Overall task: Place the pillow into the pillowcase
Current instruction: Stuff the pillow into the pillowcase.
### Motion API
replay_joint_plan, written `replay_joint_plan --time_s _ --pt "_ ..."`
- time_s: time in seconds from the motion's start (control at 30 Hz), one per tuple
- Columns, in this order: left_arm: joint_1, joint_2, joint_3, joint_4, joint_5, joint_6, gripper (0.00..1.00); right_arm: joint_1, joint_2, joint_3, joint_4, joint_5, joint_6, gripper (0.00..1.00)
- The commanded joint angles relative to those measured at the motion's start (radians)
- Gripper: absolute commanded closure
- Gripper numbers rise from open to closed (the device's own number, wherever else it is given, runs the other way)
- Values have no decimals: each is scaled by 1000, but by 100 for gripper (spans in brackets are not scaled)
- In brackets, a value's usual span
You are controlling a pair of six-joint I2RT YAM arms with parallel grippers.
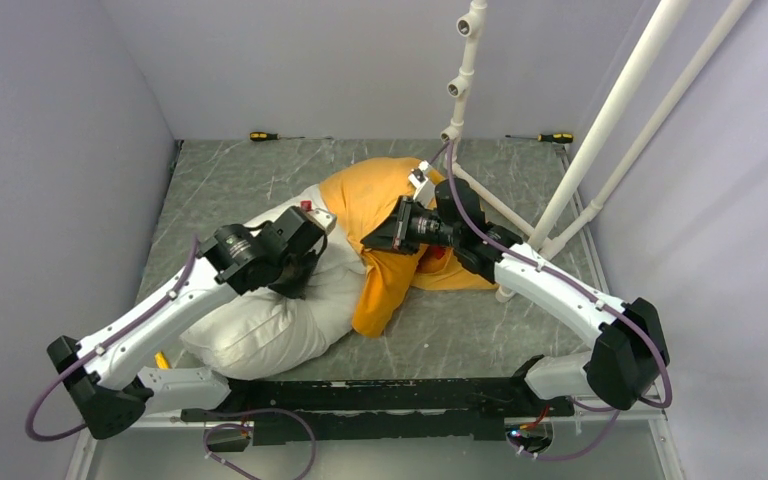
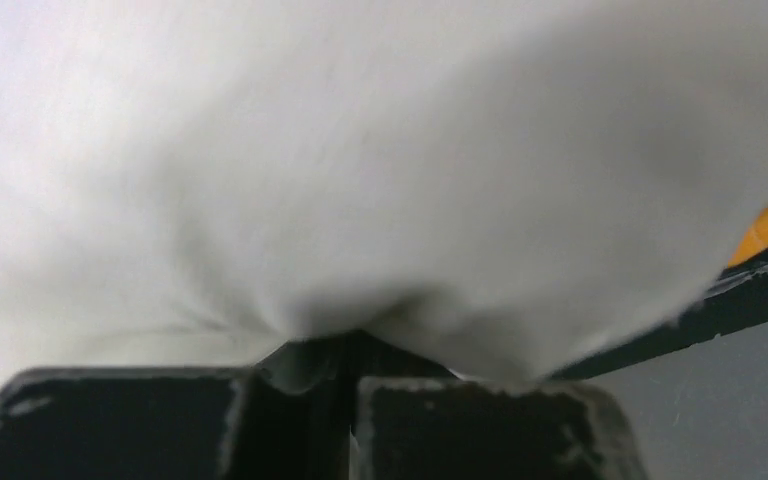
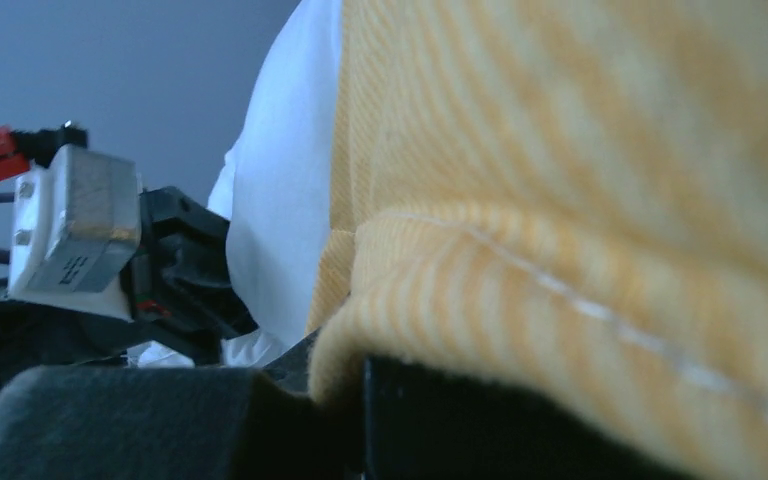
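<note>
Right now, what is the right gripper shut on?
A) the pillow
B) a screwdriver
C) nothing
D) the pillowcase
D: the right wrist view shows the right gripper closed on the hem of the orange pillowcase.

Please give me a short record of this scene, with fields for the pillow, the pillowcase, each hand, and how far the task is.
pillow: white, lying on the table, far end inside the case
pillowcase: orange-yellow, covers only the pillow's far end, loose part bunched at its right side
left hand: closed, pinching white pillow fabric
right hand: closed on the pillowcase hem
progress: partly in, most of the pillow uncovered
</note>
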Motion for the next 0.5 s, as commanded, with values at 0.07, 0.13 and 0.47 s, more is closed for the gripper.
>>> replay_joint_plan --time_s 0.07,0.13,0.47 --pt "54 55 38 542 173 136 100 51 11 93 9 -202 47 100" --pt "54 65 73 660 166 155 100 93 23 139 70 -241 70 100" --pt "54 29 38 935 6 226 100 189 9 179 566 -354 374 100"
